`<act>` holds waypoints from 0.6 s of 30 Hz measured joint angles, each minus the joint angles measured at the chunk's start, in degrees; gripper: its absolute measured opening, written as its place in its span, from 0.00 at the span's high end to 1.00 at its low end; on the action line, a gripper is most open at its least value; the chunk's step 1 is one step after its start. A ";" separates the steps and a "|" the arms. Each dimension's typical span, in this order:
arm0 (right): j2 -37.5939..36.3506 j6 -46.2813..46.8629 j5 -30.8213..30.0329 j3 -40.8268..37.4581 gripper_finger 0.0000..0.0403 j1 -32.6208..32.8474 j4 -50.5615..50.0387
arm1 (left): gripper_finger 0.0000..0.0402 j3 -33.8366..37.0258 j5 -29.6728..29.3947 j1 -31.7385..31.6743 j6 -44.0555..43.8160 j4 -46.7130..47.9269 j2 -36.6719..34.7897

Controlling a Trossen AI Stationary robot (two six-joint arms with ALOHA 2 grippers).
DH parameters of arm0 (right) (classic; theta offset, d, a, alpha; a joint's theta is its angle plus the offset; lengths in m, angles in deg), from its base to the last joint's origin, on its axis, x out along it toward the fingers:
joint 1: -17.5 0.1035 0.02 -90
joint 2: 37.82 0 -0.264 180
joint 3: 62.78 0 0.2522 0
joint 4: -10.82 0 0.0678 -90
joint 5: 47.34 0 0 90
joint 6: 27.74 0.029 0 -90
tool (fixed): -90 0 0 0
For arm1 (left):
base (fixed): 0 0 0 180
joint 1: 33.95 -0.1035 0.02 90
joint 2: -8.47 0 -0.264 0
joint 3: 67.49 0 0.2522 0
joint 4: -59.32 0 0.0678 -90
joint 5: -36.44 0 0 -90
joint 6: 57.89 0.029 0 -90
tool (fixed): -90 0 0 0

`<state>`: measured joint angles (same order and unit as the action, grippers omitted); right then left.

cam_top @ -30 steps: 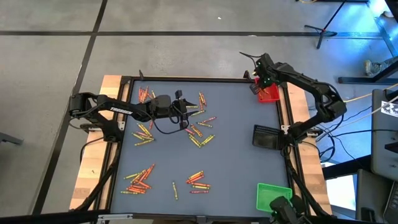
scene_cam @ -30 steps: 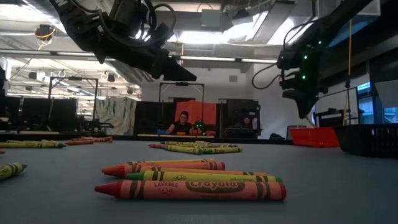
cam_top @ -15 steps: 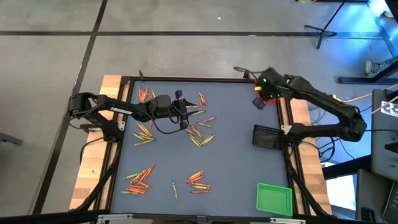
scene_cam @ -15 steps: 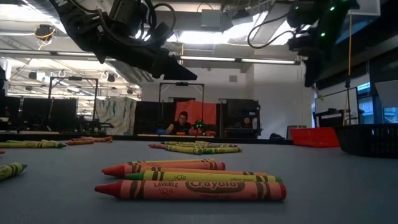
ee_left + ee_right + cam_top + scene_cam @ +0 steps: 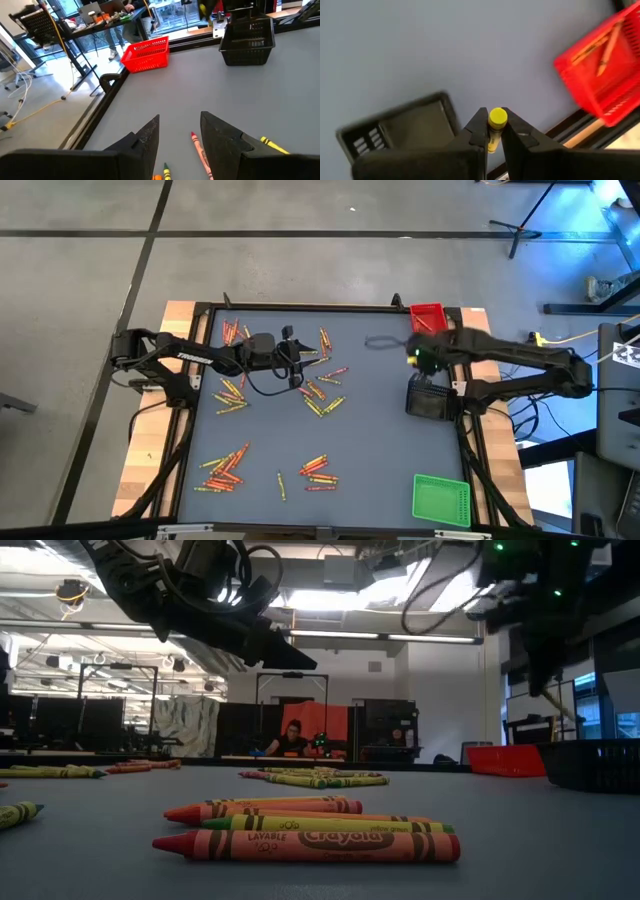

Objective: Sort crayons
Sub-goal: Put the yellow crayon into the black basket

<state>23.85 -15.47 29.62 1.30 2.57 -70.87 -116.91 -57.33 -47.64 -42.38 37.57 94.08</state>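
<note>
The right end effector [image 5: 493, 131] hangs above the black tray [image 5: 430, 400] at the bench's [image 5: 380, 440] three o'clock edge, its two fingers closed on a yellow crayon [image 5: 496, 125] whose flat end shows between the tips. In the high view this end effector [image 5: 418, 360] sits just at the tray's twelve o'clock rim. The red tray [image 5: 428, 317] stands toward one o'clock in the bench corner, with a couple of orange sticks lying in it as seen from the right wrist [image 5: 600, 47]. The green tray [image 5: 440, 500] occupies the five o'clock corner.

The left end effector [image 5: 298, 365] hovers over the bench around eleven o'clock of centre, its fingers standing apart with nothing between them; the left wrist view shows a red crayon [image 5: 199, 150] on the bench surface beneath the gap.

The remaining crayons lie loose in clusters: one group [image 5: 232, 332] near eleven o'clock by the far rim, another [image 5: 325, 340] close to twelve o'clock, a spread [image 5: 322, 395] near the centre, a bunch [image 5: 230, 392] at nine o'clock, a pile [image 5: 225, 470] at seven o'clock and a small set [image 5: 318, 470] at six o'clock. In the low view, several crayons [image 5: 305, 830] lie roughly side by side, with gaps between them, nearest the camera. A person [image 5: 291, 740] sits in the room beyond the bench.
</note>
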 joint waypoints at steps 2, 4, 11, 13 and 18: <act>-0.10 1.93 -0.52 -1.93 0.92 2.41 -0.06 | 0.68 0.04 0.00 -0.01 0.15 -0.90 0.00; -0.11 4.19 -0.55 -3.53 0.92 4.59 -0.34 | 0.68 0.04 0.02 -0.04 1.30 -2.00 -0.02; -0.13 7.75 0.33 -8.39 0.92 9.45 -0.83 | 0.68 0.04 0.02 -0.04 3.08 -4.96 -0.02; -0.13 8.09 1.10 -9.49 0.92 11.04 0.74 | 0.68 0.04 0.02 -0.04 3.10 -4.99 -0.02; 0.14 8.43 -1.84 -9.40 0.92 13.73 0.89 | 0.68 0.04 0.02 -0.04 3.28 -4.96 -0.02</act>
<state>23.99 -7.05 27.78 -8.10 16.29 -69.99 -116.87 -57.31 -47.69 -39.10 32.61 94.05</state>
